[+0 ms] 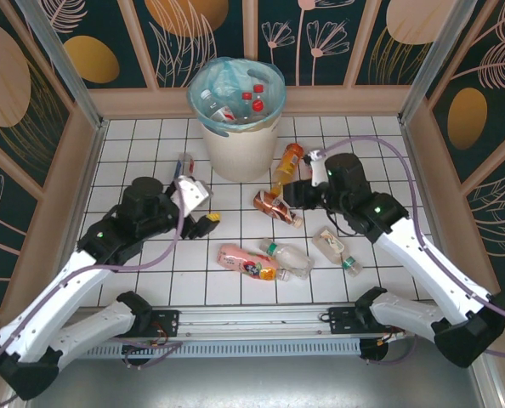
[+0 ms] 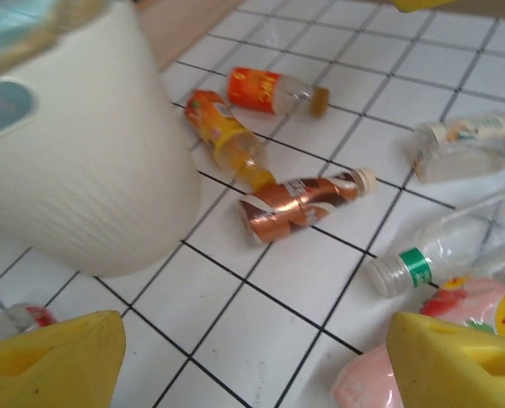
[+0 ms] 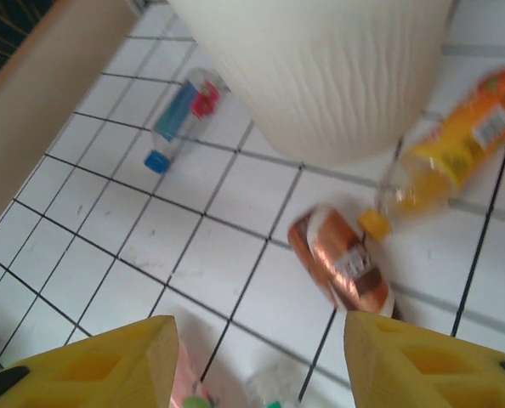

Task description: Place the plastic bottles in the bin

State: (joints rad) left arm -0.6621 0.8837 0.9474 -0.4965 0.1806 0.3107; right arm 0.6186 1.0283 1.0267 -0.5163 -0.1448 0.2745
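Well, the right claw (image 3: pixel 257 340) has its two yellow fingers apart, with nothing between them. It points down at the shiny copper-brown plastic bottle (image 3: pixel 342 268), which lies on its side on the white tiled desk (image 3: pixel 91 229). I think that bottle is the next one to grab. It is round and smooth, so it could roll or slip out if the fingers pinch it near one end. The cap of the orange-and-yellow plastic bottle (image 3: pixel 456 153) is just beside it, so a finger could bump that one and send it rolling. The big round off-white plastic bin (image 3: pixel 320 76) with the light teal bag (image 1: pixel 227 76) stands right behind both. A quick lift could hit its wall and push it or tip it.

The left claw (image 2: pixel 252 340) is wide apart too and holds nothing. It faces the same bottles. If both arms go for one spot, they could bump each other.

Some bottles with red caps (image 1: pixel 246 100) already lie in the bin. More lie on the desk: a pink bottle (image 1: pixel 238 257), a clear bottle with a green band (image 1: pixel 288 257), a clear bottle with a pale label (image 1: pixel 336 248), and a bottle with a blue and red label (image 1: pixel 184 163) left of the bin.
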